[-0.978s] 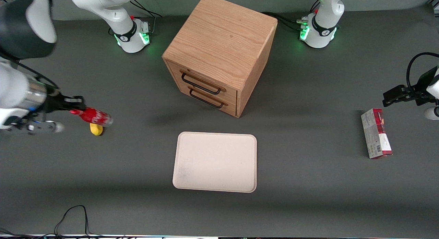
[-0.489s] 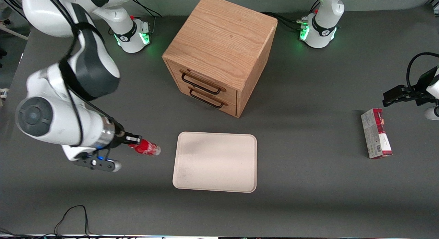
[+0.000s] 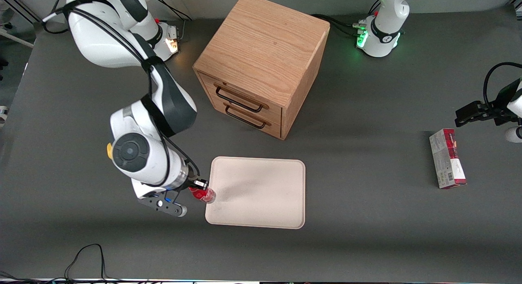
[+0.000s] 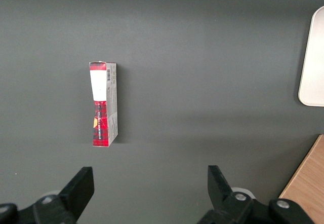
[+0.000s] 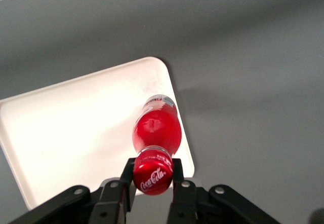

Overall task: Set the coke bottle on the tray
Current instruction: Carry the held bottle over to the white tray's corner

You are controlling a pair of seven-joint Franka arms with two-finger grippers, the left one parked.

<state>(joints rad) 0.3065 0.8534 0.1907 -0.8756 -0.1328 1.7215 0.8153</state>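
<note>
My right gripper (image 3: 200,187) (image 5: 152,172) is shut on the coke bottle (image 3: 203,193) (image 5: 156,128), a small red bottle held by its red cap with the clear base hanging down. The bottle hangs in the air over the edge of the tray (image 3: 261,198) (image 5: 76,127) that lies toward the working arm's end, near the corner closer to the front camera. The cream-white tray lies flat on the dark table, nearer to the front camera than the wooden cabinet, with nothing on it.
A wooden drawer cabinet (image 3: 261,64) with two black handles stands farther from the front camera than the tray. A red-and-grey carton (image 3: 447,158) (image 4: 103,104) lies toward the parked arm's end. A yellow object (image 3: 109,150) peeks out beside the working arm's wrist.
The right arm has carried the coke bottle from the working arm's end of the table toward the tray and nearer to the front camera. It now reaches the tray's edge.
</note>
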